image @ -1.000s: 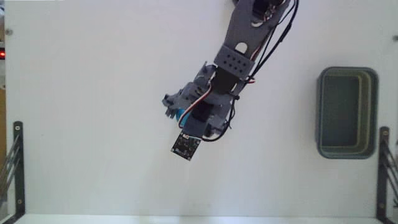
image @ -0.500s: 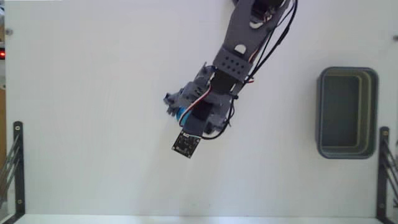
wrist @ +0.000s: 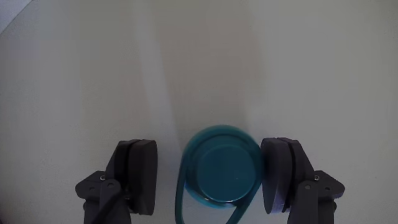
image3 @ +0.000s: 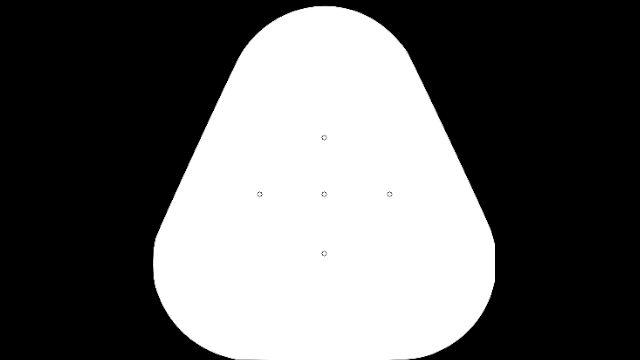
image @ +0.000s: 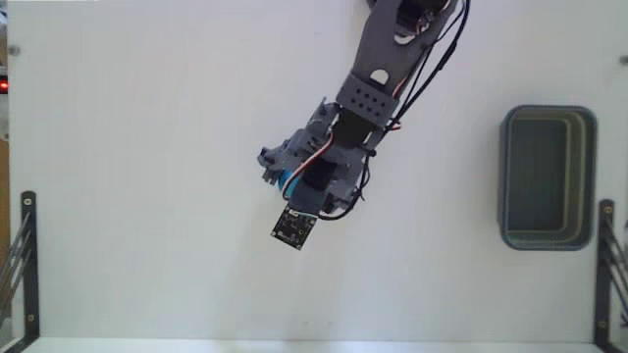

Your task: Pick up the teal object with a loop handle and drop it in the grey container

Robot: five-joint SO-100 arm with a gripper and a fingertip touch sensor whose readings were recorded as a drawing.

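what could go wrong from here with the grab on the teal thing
1. In the wrist view the teal object sits off-centre in the gripper: it looks against the right finger, with a gap to the left finger. Closing may push it sideways.
2. Its rounded body might squirt out of the pads.
3. The grey container sits far right in the fixed view, so a weak hold could drop it on the way.
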